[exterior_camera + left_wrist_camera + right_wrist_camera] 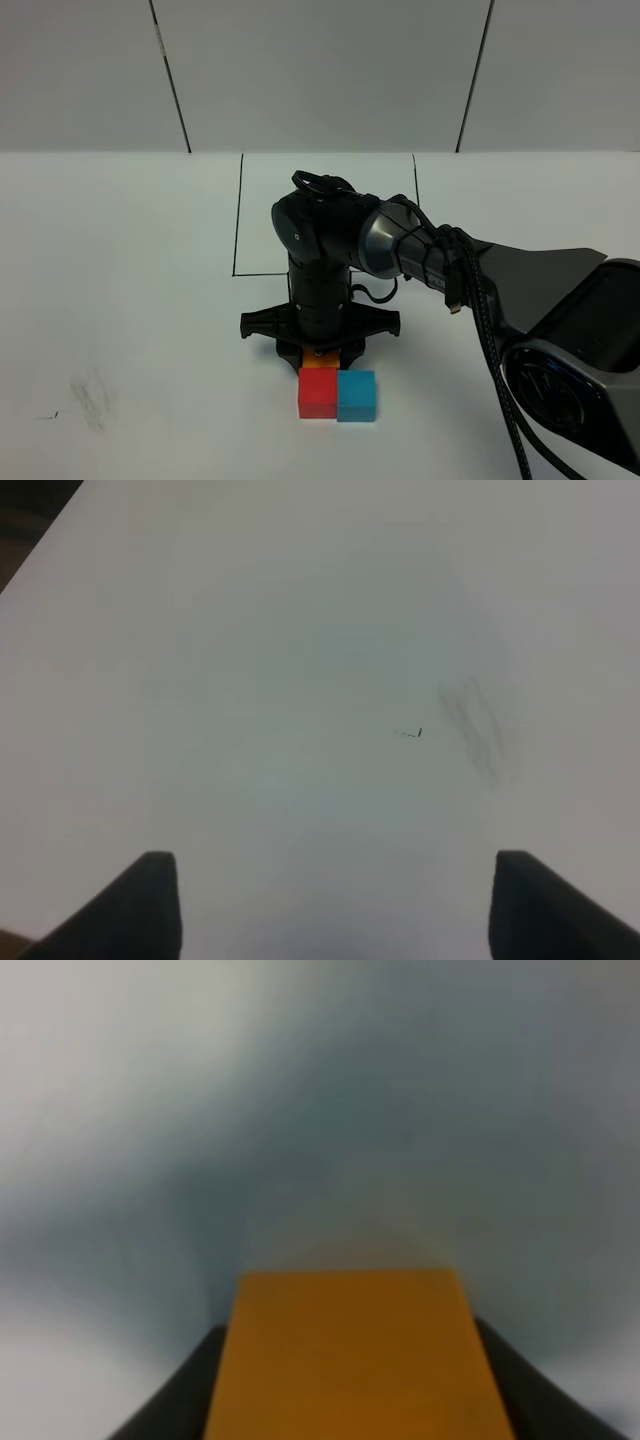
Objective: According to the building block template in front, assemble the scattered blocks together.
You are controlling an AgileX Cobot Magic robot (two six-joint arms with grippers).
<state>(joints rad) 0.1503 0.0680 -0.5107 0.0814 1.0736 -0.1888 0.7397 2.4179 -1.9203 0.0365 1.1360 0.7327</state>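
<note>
A red cube (pixel 318 393) and a blue cube (pixel 357 395) sit side by side, touching, near the table's front. Just behind the red one is the orange cube (pixel 320 359), with my right gripper (pixel 320 350) shut on it from above. In the right wrist view the orange cube (pixel 350 1360) fills the space between the dark fingers (pixel 190 1390). The template's black outline (pixel 238 215) shows farther back, but my right arm hides its cubes. My left gripper (pixel 335 910) is open over bare white table with nothing in it.
A grey smudge (pixel 90 400) marks the table at the front left, and the left wrist view also shows the smudge (pixel 475 725). The right arm's base and cables (pixel 560 330) fill the right front corner. White wall panels stand behind the table.
</note>
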